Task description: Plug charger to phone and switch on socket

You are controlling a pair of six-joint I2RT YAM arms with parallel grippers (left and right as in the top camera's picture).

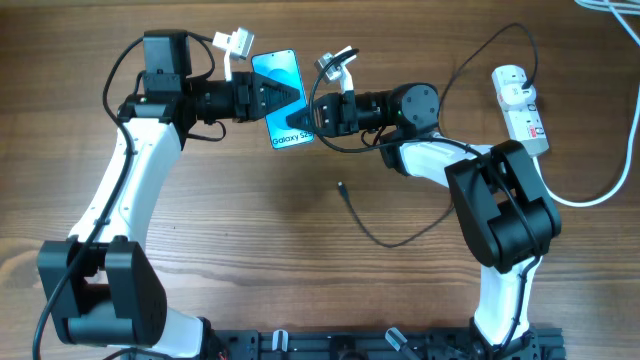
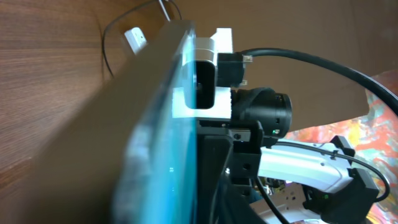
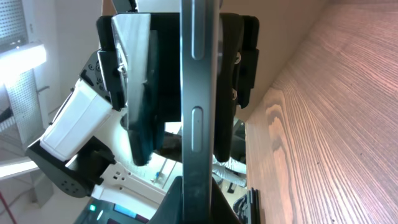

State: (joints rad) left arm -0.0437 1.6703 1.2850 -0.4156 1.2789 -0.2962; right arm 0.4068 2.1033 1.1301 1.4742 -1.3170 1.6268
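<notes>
The phone (image 1: 276, 78), with a blue screen and black text at its near end, is held flat above the table between both grippers. My left gripper (image 1: 270, 101) is closing on its left side. My right gripper (image 1: 304, 114) is shut on its right side. In the left wrist view the phone (image 2: 177, 155) fills the middle, edge-on. In the right wrist view its dark edge (image 3: 198, 93) runs upright between my right fingers (image 3: 198, 202). The charger cable runs from the socket (image 1: 524, 112). Its plug tip (image 1: 341, 185) lies loose on the table below the phone.
A thick white cord (image 1: 610, 190) leaves the socket at the far right. The black charger cable loops over the table (image 1: 240, 220) between the socket and the right arm. The left arm's jaws (image 3: 134, 93) show in the right wrist view.
</notes>
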